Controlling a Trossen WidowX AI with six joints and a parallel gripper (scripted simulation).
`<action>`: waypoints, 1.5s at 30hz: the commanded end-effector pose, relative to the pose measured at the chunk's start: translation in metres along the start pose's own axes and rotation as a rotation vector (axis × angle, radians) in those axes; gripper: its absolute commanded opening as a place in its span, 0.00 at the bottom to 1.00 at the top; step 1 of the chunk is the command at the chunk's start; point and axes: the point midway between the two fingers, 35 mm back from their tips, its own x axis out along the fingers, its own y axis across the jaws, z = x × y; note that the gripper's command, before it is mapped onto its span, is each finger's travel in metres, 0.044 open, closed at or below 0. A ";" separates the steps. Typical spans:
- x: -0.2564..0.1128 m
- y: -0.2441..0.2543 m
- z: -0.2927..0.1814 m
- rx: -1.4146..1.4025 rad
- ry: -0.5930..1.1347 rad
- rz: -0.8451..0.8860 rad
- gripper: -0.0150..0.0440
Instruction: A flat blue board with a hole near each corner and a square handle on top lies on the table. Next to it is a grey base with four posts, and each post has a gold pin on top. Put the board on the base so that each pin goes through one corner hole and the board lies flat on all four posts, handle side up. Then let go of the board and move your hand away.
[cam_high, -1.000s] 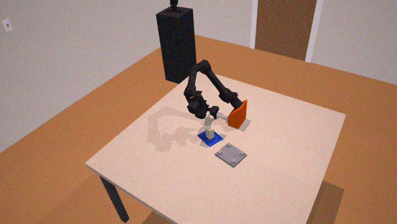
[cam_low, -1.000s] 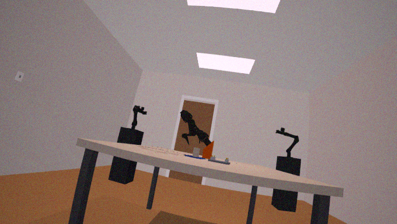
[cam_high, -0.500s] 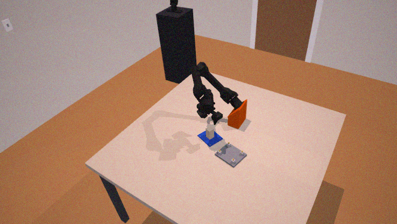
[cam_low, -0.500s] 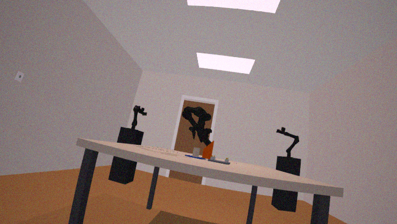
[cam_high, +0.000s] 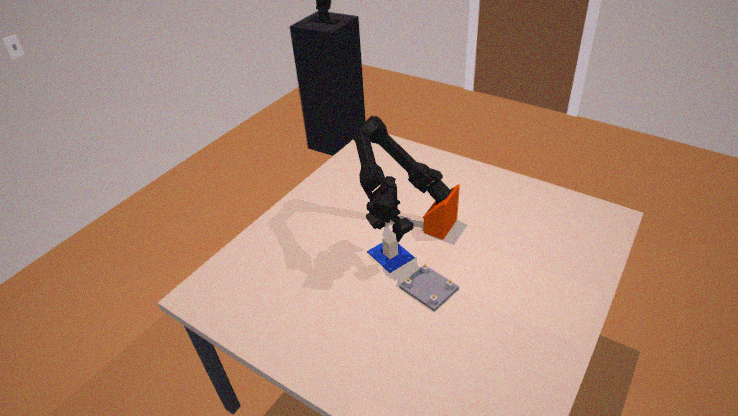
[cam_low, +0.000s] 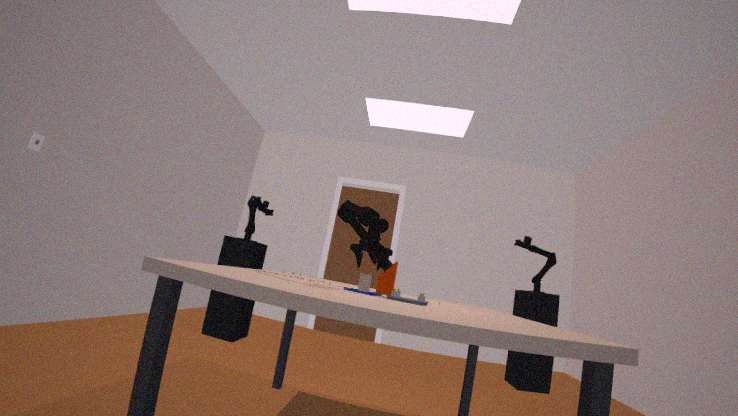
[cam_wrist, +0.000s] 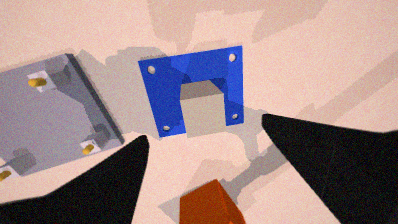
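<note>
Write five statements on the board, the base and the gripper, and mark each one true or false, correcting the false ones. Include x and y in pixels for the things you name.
1. The blue board (cam_high: 378, 253) (cam_wrist: 170, 95) lies on the table beside the grey base (cam_high: 428, 288) (cam_wrist: 35, 115). True.
2. The gripper (cam_high: 390, 229) (cam_wrist: 205, 129) is shut on the handle (cam_high: 390, 248) (cam_low: 364, 282) (cam_wrist: 205, 115). False: it is open, with nothing between its fingers.
3. The handle points up from the board. True.
4. All four gold pins pass through the board's holes. False: the pins stand uncovered on the base, and the board is off it.
5. The base is orange. False: it is grey.
</note>
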 end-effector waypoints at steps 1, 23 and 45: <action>0.008 -0.003 -0.001 -0.002 0.000 -0.007 1.00; 0.042 -0.001 0.000 -0.002 0.002 -0.003 1.00; 0.074 -0.004 -0.001 -0.002 -0.001 -0.010 1.00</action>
